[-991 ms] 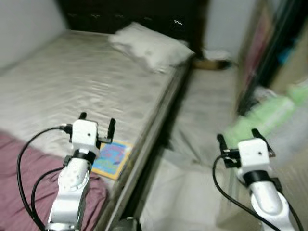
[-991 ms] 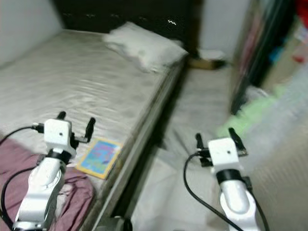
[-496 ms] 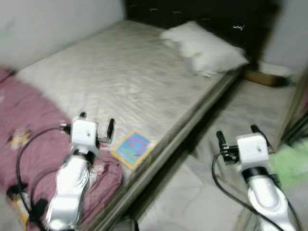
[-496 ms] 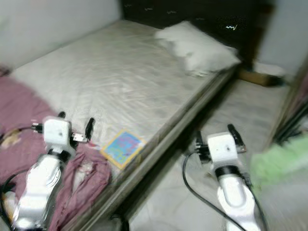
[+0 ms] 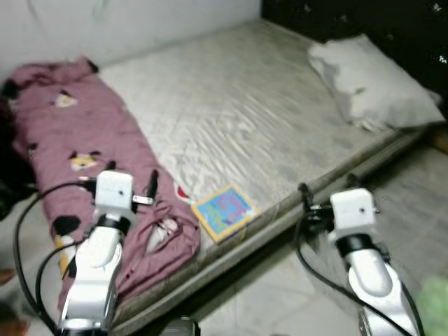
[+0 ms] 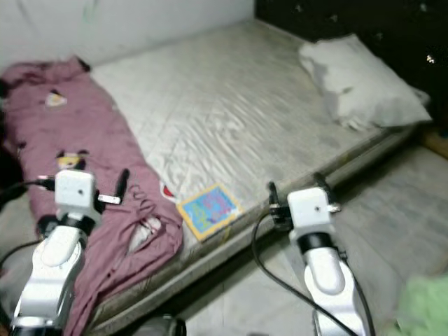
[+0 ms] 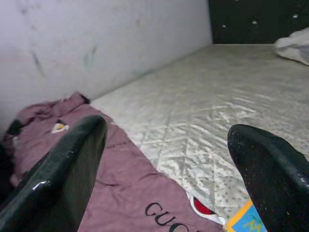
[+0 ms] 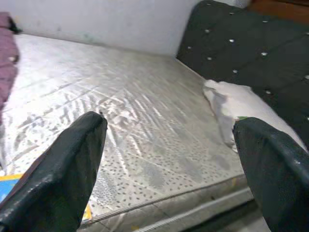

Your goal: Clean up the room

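A bed with a bare quilted mattress (image 5: 238,119) lies ahead. A maroon blanket (image 5: 77,154) with cartoon prints is bunched along its left side. A colourful book (image 5: 224,210) lies flat at the mattress's near edge, just right of the blanket. A white pillow (image 5: 374,84) rests at the far right, by the dark headboard (image 5: 364,17). My left gripper (image 7: 164,164) hovers open and empty over the blanket's near end, left of the book. My right gripper (image 5: 329,185) is open and empty over the bed's near edge, right of the book.
A pale wall (image 5: 105,24) runs behind the bed. Grey floor (image 5: 280,294) lies along the bed's near side, under my right arm. A blurred green thing (image 5: 434,308) sits at the bottom right. Something dark stands left of the blanket.
The camera has swung left: the wardrobe side has left the picture and the whole blanket has come in. Both grippers stay open and empty in the same raised pose.
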Controlling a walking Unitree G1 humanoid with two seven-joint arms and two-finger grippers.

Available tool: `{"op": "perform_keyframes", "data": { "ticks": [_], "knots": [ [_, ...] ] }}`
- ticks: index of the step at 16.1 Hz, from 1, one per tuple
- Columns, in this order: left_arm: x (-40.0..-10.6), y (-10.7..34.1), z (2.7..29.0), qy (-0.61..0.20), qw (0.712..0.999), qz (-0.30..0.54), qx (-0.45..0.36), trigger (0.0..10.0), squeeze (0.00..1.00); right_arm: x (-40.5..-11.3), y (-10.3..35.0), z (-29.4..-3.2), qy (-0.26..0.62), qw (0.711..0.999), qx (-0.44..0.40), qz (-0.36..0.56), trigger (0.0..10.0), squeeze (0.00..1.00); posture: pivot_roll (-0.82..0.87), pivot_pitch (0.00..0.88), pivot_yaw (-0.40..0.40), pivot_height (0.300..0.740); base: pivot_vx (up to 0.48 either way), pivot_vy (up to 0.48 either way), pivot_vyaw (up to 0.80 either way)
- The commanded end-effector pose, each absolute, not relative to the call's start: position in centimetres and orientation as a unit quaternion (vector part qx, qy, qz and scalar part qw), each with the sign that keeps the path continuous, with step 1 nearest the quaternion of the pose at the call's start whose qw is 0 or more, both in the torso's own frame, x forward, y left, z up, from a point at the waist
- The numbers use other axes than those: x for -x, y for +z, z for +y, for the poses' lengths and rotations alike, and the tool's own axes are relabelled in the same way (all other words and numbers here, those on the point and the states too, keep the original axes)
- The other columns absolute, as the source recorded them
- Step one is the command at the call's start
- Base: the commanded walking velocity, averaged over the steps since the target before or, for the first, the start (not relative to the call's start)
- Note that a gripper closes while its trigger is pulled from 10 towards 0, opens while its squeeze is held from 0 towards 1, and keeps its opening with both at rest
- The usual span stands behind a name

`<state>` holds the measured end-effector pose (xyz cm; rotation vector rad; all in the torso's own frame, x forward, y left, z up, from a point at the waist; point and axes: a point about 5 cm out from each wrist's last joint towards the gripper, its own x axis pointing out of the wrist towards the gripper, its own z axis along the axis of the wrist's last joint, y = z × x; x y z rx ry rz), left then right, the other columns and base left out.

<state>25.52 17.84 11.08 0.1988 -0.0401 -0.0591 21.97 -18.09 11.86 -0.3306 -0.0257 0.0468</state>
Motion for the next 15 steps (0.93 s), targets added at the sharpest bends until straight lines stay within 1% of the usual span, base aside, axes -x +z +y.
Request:
{"op": "perform_keyframes", "data": {
  "ticks": [1, 8, 12, 15],
  "knots": [
    [-25.6, 11.2, 17.5, -0.035, 0.994, -0.024, -0.097, 10.0, 0.0, -22.1, 11.7, -18.5, 0.018, 0.986, 0.168, -0.008, 10.0, 0.0, -0.04, 0.02, 0.033, 0.74, 0.0, 0.0, 0.8],
    [-25.8, 11.1, 17.5, -0.037, 0.994, -0.026, -0.098, 10.0, 0.0, -22.7, 11.8, -18.0, 0.028, 0.986, 0.165, -0.019, 10.0, 0.0, -0.03, 0.009, 0.036, 0.74, 0.0, 0.0, 0.8],
    [-26.6, 11.2, 17.6, -0.032, 0.994, -0.028, -0.098, 10.0, 0.0, -24.3, 12.0, -17.4, 0.03, 0.986, 0.163, -0.036, 10.0, 0.0, -0.03, 0.0, 0.042, 0.74, 0.0, 0.0, 0.8],
    [-28.1, 11.5, 17.7, -0.02, 0.994, -0.037, -0.096, 10.0, 0.0, -26.0, 12.4, -17.1, 0.03, 0.986, 0.156, -0.052, 10.0, 0.0, -0.03, 0.0, 0.046, 0.74, 0.0, 0.0, 0.8]
  ]
}}
